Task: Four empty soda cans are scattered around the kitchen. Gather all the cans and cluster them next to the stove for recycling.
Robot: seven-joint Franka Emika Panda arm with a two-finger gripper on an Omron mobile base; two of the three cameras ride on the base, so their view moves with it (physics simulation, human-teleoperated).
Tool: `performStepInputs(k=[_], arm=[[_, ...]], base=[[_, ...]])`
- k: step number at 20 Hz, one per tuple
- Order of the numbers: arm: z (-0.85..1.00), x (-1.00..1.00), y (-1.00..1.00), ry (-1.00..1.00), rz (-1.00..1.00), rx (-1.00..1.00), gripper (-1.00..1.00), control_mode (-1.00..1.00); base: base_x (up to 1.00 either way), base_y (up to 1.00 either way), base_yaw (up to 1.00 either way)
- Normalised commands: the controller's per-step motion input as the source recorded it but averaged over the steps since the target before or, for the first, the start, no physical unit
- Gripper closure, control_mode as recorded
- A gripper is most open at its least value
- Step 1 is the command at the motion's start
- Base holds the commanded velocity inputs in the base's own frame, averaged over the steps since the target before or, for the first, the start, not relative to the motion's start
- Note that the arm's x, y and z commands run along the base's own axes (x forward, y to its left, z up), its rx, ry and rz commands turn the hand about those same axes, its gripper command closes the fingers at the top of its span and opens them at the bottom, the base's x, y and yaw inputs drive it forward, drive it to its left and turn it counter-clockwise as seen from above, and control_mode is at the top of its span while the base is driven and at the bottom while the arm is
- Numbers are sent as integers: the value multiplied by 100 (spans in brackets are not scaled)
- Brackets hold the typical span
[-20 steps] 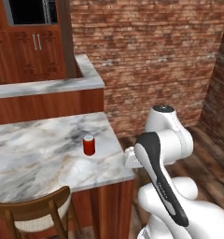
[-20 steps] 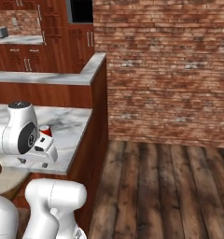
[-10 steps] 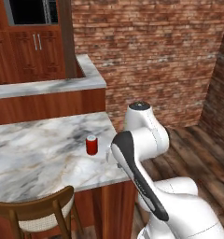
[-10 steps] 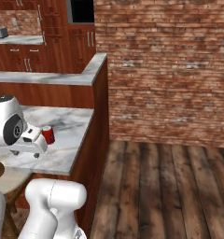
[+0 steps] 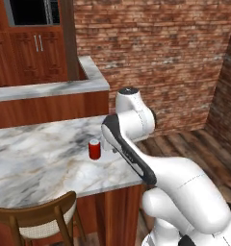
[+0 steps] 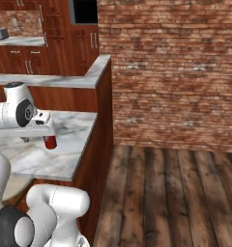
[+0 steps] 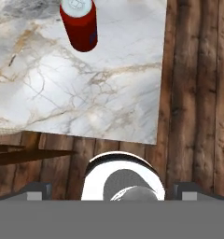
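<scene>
A small red soda can with a silver top (image 5: 94, 149) stands upright on my white marble counter (image 5: 35, 163), near its right edge and well in from the front one. In my hand view the can (image 7: 79, 24) sits at the top left, ahead of and apart from my gripper (image 7: 111, 189), whose fingers are spread wide and hold nothing. From the right base view my hand hangs just above and beside the can (image 6: 50, 142) without touching it. Bare marble surrounds the can on all sides. Past the counter's edge lies open dark plank floor (image 6: 171, 193), and a wooden chair (image 5: 38, 223) stands at the front.
</scene>
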Motion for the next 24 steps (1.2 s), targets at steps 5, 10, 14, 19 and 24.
performStepInputs(k=[5,10,14,19,24], arm=[[0,73,26,4,9,0,-100,-100],[0,29,60,0,-2,0,-100,-100],[-2,22,37,-1,-7,-1,-100,-100],[-16,28,0,-9,0,0,-100,-100],[-29,24,4,-7,-4,2,-100,-100]], base=[[0,0,0],[0,0,0],[0,0,0],[0,0,0],[0,0,0]])
